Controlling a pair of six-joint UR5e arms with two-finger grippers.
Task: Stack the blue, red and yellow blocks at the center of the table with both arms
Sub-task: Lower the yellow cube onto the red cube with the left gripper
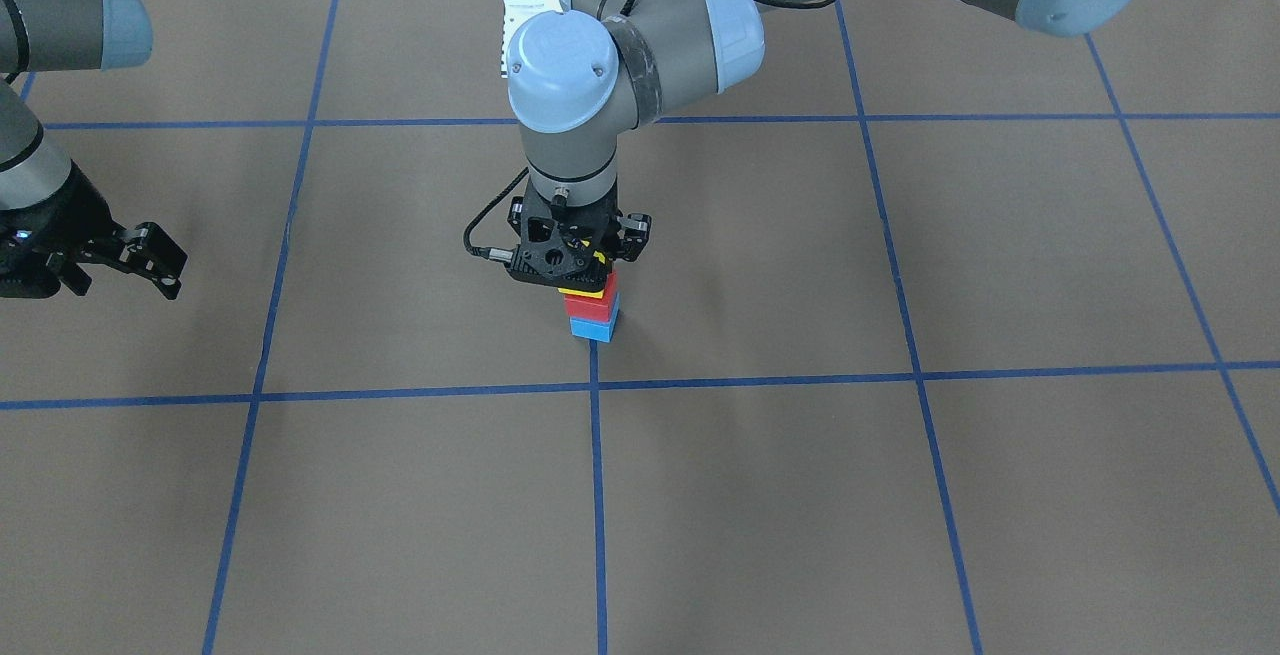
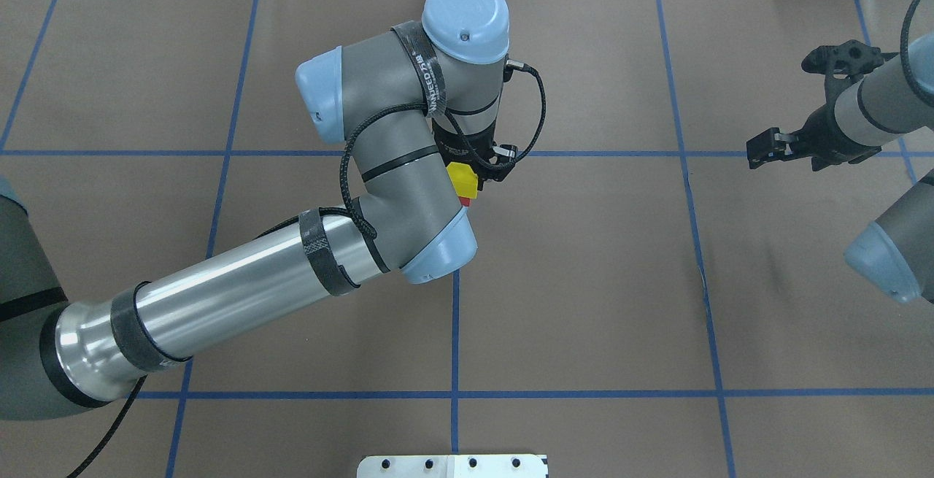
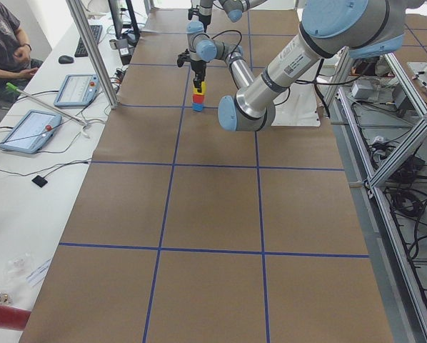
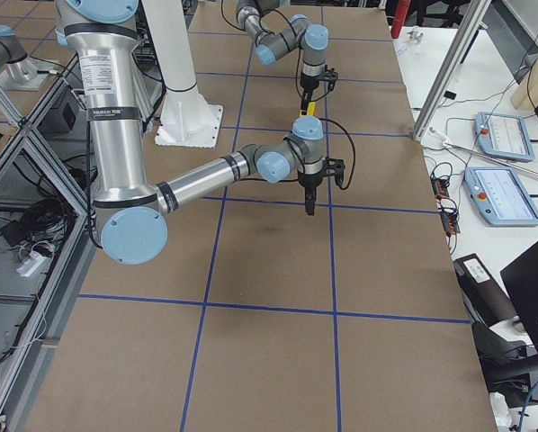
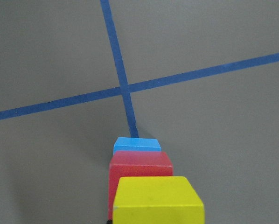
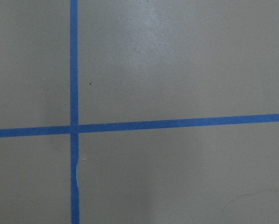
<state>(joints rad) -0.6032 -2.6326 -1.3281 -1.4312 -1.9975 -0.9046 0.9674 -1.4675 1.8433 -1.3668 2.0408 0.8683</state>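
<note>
- The blue block (image 1: 594, 328) sits near the middle of the table (image 1: 800, 495), just beside a crossing of tape lines (image 1: 597, 385). The red block (image 1: 588, 305) lies on it, and the yellow block (image 5: 156, 200) on the red.
- The left gripper (image 1: 585, 270) stands at the yellow block. I cannot tell if its jaws press it.
- The right gripper (image 2: 784, 106) hangs well apart, jaws wide, holding nothing.

No text reads clearly: white lettering on the black strap (image 2: 430, 80) around the left arm (image 2: 394, 171), above the yellow block (image 2: 462, 179), is blurred.
</note>
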